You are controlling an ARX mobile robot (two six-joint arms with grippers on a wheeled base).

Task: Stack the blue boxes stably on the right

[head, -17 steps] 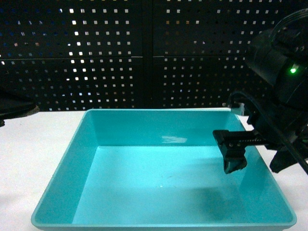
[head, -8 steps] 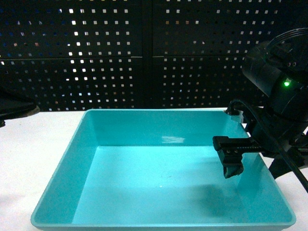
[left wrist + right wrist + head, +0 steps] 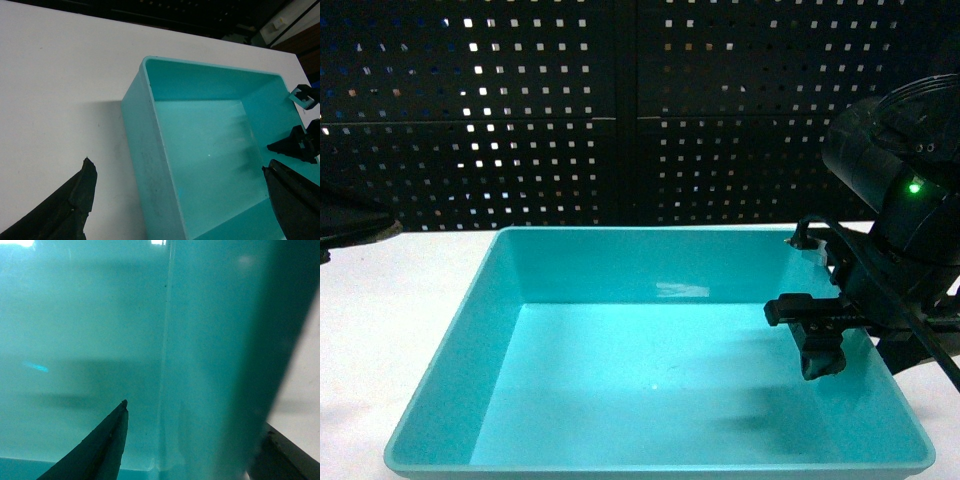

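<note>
Behind the white table (image 3: 360, 330) a black perforated panel (image 3: 570, 110) fills the upper half of the head view. At the left edge only a dark tip of the left arm shows; in its own wrist view the left gripper (image 3: 180, 200) frames the lower corners with its two fingers spread wide and nothing between them, apparently waiting beside the tub's left wall. One blue box (image 3: 660, 370), a pale turquoise tub without a lid, takes up the middle and lower part of the head view, resting flat on the table. No second tub can be seen, so there is nothing yet to stack it with. At the right, the right gripper (image 3: 845, 325) straddles the tub's right wall: one finger (image 3: 100, 450) hangs inside, the other sits outside over the table, visible in the lower corners of the right wrist view. That placement suits a pinch on the wall for lifting or dragging rightward; whether the fingers already press the wall, I cannot tell
</note>
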